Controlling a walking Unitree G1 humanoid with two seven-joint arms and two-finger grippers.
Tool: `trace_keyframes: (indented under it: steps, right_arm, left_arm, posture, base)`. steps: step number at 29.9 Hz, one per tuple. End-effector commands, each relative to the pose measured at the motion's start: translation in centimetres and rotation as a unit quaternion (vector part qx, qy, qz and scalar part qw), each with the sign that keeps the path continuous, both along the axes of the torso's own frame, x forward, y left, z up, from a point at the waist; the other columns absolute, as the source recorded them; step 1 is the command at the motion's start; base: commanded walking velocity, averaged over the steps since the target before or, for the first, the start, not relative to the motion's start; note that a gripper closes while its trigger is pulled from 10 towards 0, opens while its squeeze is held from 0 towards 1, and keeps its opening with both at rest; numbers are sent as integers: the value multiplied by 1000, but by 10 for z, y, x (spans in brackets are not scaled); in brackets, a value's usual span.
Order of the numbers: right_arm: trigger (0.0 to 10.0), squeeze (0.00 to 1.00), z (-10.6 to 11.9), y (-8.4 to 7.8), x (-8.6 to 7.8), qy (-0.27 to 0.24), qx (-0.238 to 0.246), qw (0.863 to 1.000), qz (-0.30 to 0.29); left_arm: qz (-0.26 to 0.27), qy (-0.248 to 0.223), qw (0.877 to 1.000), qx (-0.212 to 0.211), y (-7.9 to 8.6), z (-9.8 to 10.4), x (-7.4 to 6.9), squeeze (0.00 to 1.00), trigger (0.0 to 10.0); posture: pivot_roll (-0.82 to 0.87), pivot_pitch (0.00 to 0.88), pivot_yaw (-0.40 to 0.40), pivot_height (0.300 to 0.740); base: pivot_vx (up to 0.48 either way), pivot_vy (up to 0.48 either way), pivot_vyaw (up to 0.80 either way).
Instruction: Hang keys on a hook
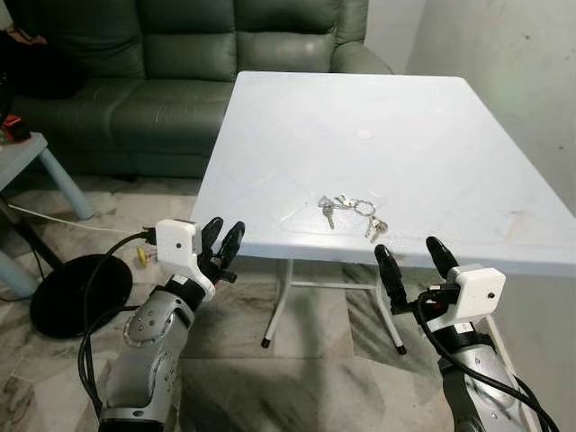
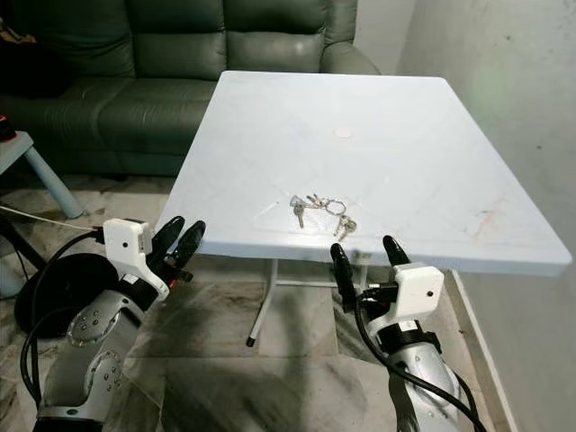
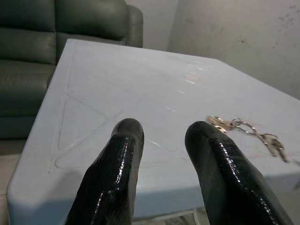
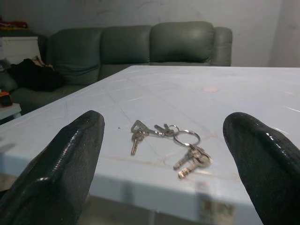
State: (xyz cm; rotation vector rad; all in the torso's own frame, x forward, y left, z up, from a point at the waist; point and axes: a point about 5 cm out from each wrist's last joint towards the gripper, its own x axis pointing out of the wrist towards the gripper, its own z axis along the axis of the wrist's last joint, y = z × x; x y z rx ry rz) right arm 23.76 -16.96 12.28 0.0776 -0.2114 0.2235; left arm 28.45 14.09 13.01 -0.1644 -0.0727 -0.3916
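Right pincer (image 1: 410,255) first: I have it held just short of the table's near edge and a little above the tabletop, its two black fingers (image 4: 65,159) spread wide apart with nothing between them. Straight ahead of that gap, past the lip of the white table (image 1: 432,135), lie the keys (image 1: 349,212), flat on the surface near the front edge and touching neither finger; from the right wrist camera I see the bunch (image 4: 166,143) sitting between the two fingertips in the picture, several keys fanned out from a couple of rings. Off to that pincer's left, my left pincer (image 1: 223,239) is also raised, close to the table's near left corner, its fingers (image 3: 112,173) only slightly parted and holding nothing; through its wrist camera the keys (image 3: 243,131) lie further in and to the right of it. Below and beyond the left pincer I see a dark round base (image 1: 72,292) on the marble floor (image 1: 297,351) with a cable running by it. Further on from both pincers, behind the far edge of the table, stands a green sofa (image 1: 180,63), and to the right a pale wall (image 1: 504,54). At the far left there is the corner of a small light-blue table (image 1: 27,157).
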Motion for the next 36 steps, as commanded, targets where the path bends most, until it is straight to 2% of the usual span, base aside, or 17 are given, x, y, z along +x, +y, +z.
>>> trace_keyframes:
  steps: [1,15,23,27,30,31,32,33,36]
  right_arm:
    - [10000,0,2,3,0,-2,0,1000,5]
    - [10000,0,2,3,1,0,-5,1000,14]
    - [10000,0,2,2,2,3,-23,999,27]
    - [10000,0,4,-2,7,3,-52,998,46]
    - [10000,0,5,-6,9,7,-50,997,51]
    - [10000,275,5,-7,10,8,-49,997,55]
    - [10000,275,5,-7,10,8,-49,997,55]
    - [10000,1000,6,-7,10,8,-54,997,61]
    - [10000,1000,6,-8,15,9,-75,994,77]
  left_arm:
    - [-2,8,1000,-1,0,-2,1,0,10000]
    - [0,8,1000,-9,-2,-3,-1,0,10000]
    - [13,2,1000,3,-4,-4,-1,0,10000]
    - [8,-5,1000,3,-5,-3,-3,0,10000]
    - [10,-5,1000,2,-5,-4,-3,0,10000]
    - [10,-6,1000,2,-5,-4,-4,0,10000]
    - [10,-6,1000,2,-5,-4,-4,0,10000]
    - [10,-7,1000,2,-5,-4,-4,0,10000]
    - [14,-9,1000,0,-4,-4,-5,0,10000]
  posture:
    - [100,21,-11,740]
    - [104,15,-22,740]
    - [107,14,-29,740]
    - [107,19,-31,740]
    - [108,24,-34,740]
    - [109,24,-36,740]
    - [109,24,-36,740]
    - [109,24,-36,740]
    - [114,34,-43,740]
  base:
    - [319,0,0]
    - [315,0,0]
    - [0,0,0]
    - [0,0,0]
    - [0,0,0]
    - [0,0,0]
    - [0,0,0]
    - [0,0,0]
    - [0,0,0]
